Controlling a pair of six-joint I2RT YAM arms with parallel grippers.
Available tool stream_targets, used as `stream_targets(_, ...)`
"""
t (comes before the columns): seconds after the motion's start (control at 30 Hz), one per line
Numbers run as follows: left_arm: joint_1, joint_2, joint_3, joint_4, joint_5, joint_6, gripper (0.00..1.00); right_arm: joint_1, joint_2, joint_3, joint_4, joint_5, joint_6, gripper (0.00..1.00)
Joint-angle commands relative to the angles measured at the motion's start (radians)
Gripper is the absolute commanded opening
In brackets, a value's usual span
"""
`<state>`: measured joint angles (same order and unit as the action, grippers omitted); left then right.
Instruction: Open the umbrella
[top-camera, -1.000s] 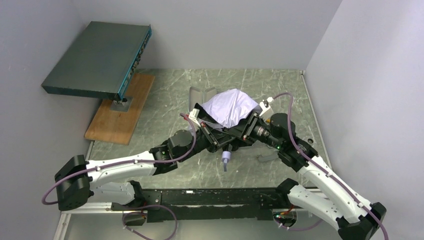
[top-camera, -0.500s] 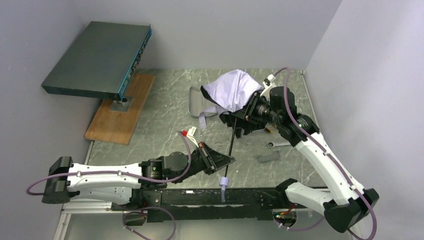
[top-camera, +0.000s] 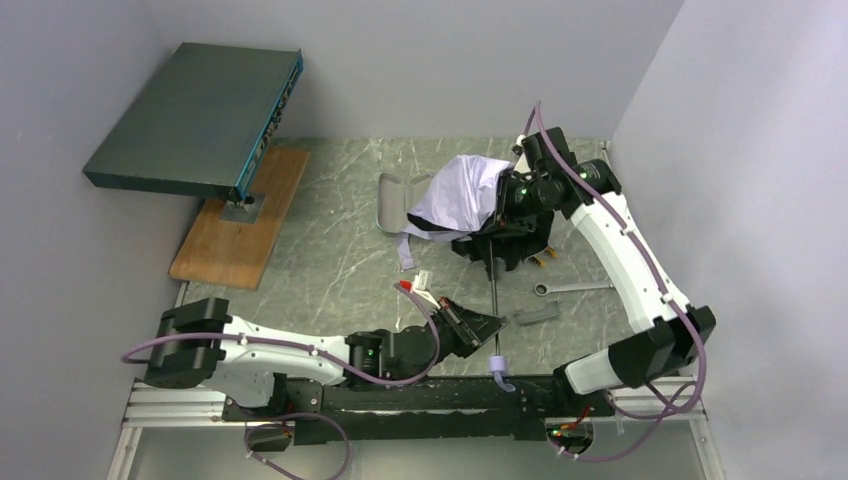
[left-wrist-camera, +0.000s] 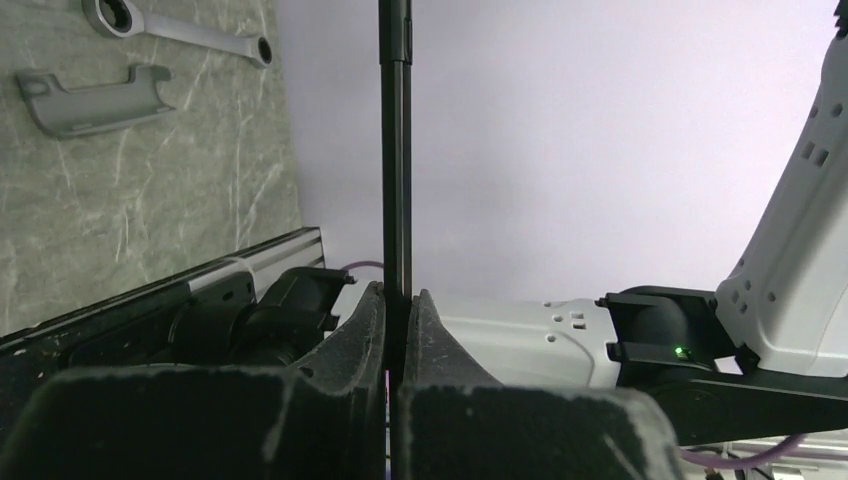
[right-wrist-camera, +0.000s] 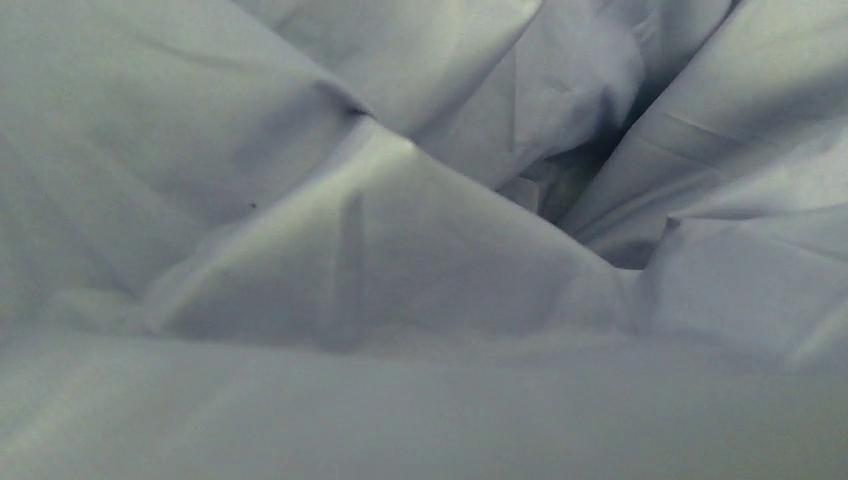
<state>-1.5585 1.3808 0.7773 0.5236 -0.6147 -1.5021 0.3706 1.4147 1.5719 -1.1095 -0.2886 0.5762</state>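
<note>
Near edge: the umbrella's (top-camera: 455, 195) small pale handle (top-camera: 500, 367) sits at the black base rail (top-camera: 400, 395), low end of the shaft. Just beyond it the left gripper (top-camera: 490, 325) comes in from the left, and its jaws are pressed together on the thin black shaft (top-camera: 493, 295). The left wrist view confirms this: left gripper (left-wrist-camera: 398, 300) has both padded fingers (left-wrist-camera: 360, 330) tight against the shaft (left-wrist-camera: 395, 150), which runs straight up out of the picture. The shaft is extended and runs away from the rail toward the canopy. Right of the shaft, apart from it, a grey bracket (top-camera: 537, 315) (left-wrist-camera: 95, 95) lies on the marbled table (top-camera: 330, 260). A wrench (top-camera: 570, 288) (left-wrist-camera: 180, 35) lies a little farther out. Mid-table: the right gripper (top-camera: 500, 205) is buried in the pale lavender-white canopy (top-camera: 450, 190) at the far end of the shaft. The right wrist view shows only crumpled fabric (right-wrist-camera: 400, 250), so I cannot tell whether its jaws are apart or closed. The canopy is bunched, not spread. A grey flat pouch (top-camera: 390, 198) lies partly under its left edge, with a pale strap (top-camera: 405, 250) trailing nearer. Far left: a wooden board (top-camera: 235, 230), with a dark teal flat box (top-camera: 195, 115) raised over it on a stand.
</note>
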Motion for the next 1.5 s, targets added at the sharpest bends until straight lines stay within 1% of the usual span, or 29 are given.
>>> stream_targets(0.0, -0.24, 0.036, 0.049, -0.081, 0.433, -0.019, 0.0, -0.137, 0.109, 0.198, 0.587, 0.258, 0.035, 0.23)
stream_targets(0.1, -0.248, 0.004, 0.092, -0.181, 0.404, 0.013, 0.0, -0.144, 0.156, 0.272, 0.55, 0.198, 0.033, 0.25)
stream_targets(0.17, -0.244, -0.037, 0.129, -0.3, 0.348, 0.048, 0.0, -0.122, 0.14, 0.253, 0.539, 0.141, 0.037, 0.25)
stream_targets(0.2, -0.238, -0.061, 0.153, -0.389, 0.308, 0.062, 0.08, -0.103, 0.118, 0.217, 0.546, 0.113, 0.037, 0.25)
stream_targets(0.23, -0.234, -0.089, 0.18, -0.49, 0.258, 0.072, 0.24, -0.074, 0.092, 0.175, 0.556, 0.104, 0.031, 0.25)
stream_targets(0.27, -0.229, -0.112, 0.211, -0.637, 0.209, 0.084, 0.4, -0.046, 0.068, 0.135, 0.556, 0.108, 0.024, 0.23)
stream_targets(0.3, -0.223, -0.132, 0.236, -0.716, 0.161, 0.097, 0.59, -0.014, 0.046, 0.101, 0.549, 0.114, 0.019, 0.21)
stream_targets(0.33, -0.215, -0.151, 0.258, -0.805, 0.118, 0.093, 0.74, 0.014, 0.021, 0.06, 0.542, 0.121, 0.018, 0.18)
stream_targets(0.37, -0.204, -0.168, 0.273, -0.873, 0.086, 0.093, 0.85, 0.045, -0.001, 0.016, 0.542, 0.126, 0.024, 0.14)
stream_targets(0.4, -0.192, -0.189, 0.277, -0.908, 0.058, 0.115, 0.91, 0.073, -0.028, -0.042, 0.546, 0.138, 0.035, 0.09)
stream_targets(0.43, -0.18, -0.207, 0.277, -0.952, 0.032, 0.121, 0.96, 0.099, -0.053, -0.092, 0.554, 0.152, 0.051, 0.07)
stream_targets(0.47, -0.169, -0.234, 0.27, -0.98, 0.004, 0.123, 0.97, 0.125, -0.081, -0.138, 0.567, 0.165, 0.068, 0.04)
stream_targets(0.53, -0.158, -0.273, 0.249, -0.974, -0.044, 0.188, 0.98, 0.168, -0.118, -0.204, 0.579, 0.199, 0.103, 0.01)
stream_targets(0.63, -0.146, -0.31, 0.24, -0.982, -0.115, 0.246, 0.98, 0.204, -0.139, -0.253, 0.577, 0.212, 0.136, 0.0)
stream_targets(0.7, -0.125, -0.309, 0.266, -1.038, -0.148, 0.288, 0.98, 0.213, -0.147, -0.267, 0.578, 0.219, 0.15, 0.0)
stream_targets(0.73, -0.095, -0.3, 0.287, -1.072, -0.148, 0.312, 0.98, 0.216, -0.154, -0.27, 0.576, 0.223, 0.158, 0.0)
stream_targets(0.8, 0.001, -0.282, 0.309, -1.11, -0.087, 0.373, 0.96, 0.22, -0.163, -0.289, 0.589, 0.229, 0.182, 0.0)
stream_targets(0.83, 0.06, -0.278, 0.306, -1.086, -0.04, 0.422, 0.95, 0.219, -0.168, -0.301, 0.604, 0.233, 0.196, 0.0)
stream_targets(0.93, 0.23, -0.282, 0.25, -0.901, 0.131, 0.578, 0.93, 0.223, -0.162, -0.324, 0.652, 0.253, 0.219, 0.0)
stream_targets(1.0, 0.347, -0.282, 0.225, -0.814, 0.224, 0.625, 0.91, 0.226, -0.14, -0.32, 0.655, 0.256, 0.231, 0.0)
stream_targets(1.07, 0.441, -0.276, 0.207, -0.755, 0.317, 0.662, 0.9, 0.228, -0.12, -0.306, 0.639, 0.284, 0.248, 0.0)
stream_targets(1.13, 0.517, -0.267, 0.167, -0.646, 0.414, 0.715, 0.89, 0.233, -0.098, -0.286, 0.625, 0.322, 0.272, 0.0)
stream_targets(1.2, 0.566, -0.245, 0.148, -0.54, 0.5, 0.756, 0.87, 0.258, -0.071, -0.254, 0.609, 0.359, 0.28, 0.0)
stream_targets(1.33, 0.587, -0.164, 0.188, -0.531, 0.594, 0.784, 0.8, 0.288, -0.041, -0.246, 0.594, 0.387, 0.283, 0.0)
stream_targets(1.4, 0.587, -0.172, 0.157, -0.448, 0.627, 0.768, 0.79, 0.302, -0.055, -0.258, 0.578, 0.408, 0.284, 0.0)
stream_targets(1.47, 0.587, -0.18, 0.137, -0.427, 0.652, 0.748, 0.77, 0.313, -0.091, -0.287, 0.588, 0.411, 0.286, 0.0)
